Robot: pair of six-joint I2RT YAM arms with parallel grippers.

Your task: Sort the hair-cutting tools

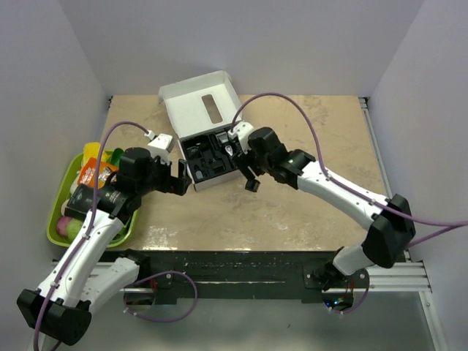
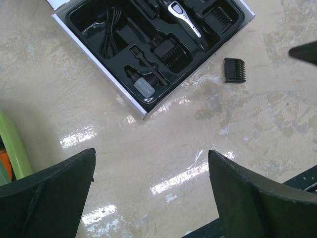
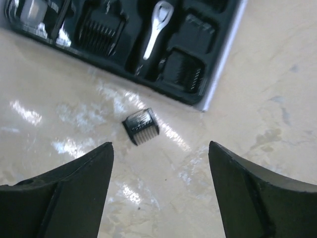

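One small black comb attachment (image 3: pixel 141 126) lies loose on the table just outside the box corner; it also shows in the left wrist view as the comb attachment (image 2: pixel 234 70). My right gripper (image 3: pixel 160 148) hovers open just short of it with nothing between the fingers, and from above the right gripper (image 1: pixel 247 170) sits at the box's near right corner. The silver-headed hair clipper (image 2: pixel 183 17), the thin black cord (image 2: pixel 110 37) and more comb attachments (image 2: pixel 171 52) rest in the black insert. My left gripper (image 2: pixel 151 151) is wide open over bare table near the box's left corner.
The white box (image 1: pixel 197 110) stands open at mid table, its lid raised toward the back. A green tray (image 1: pixel 58 212) with colourful packets and fruit sits at the left edge beside my left arm. Walls close in the table on three sides.
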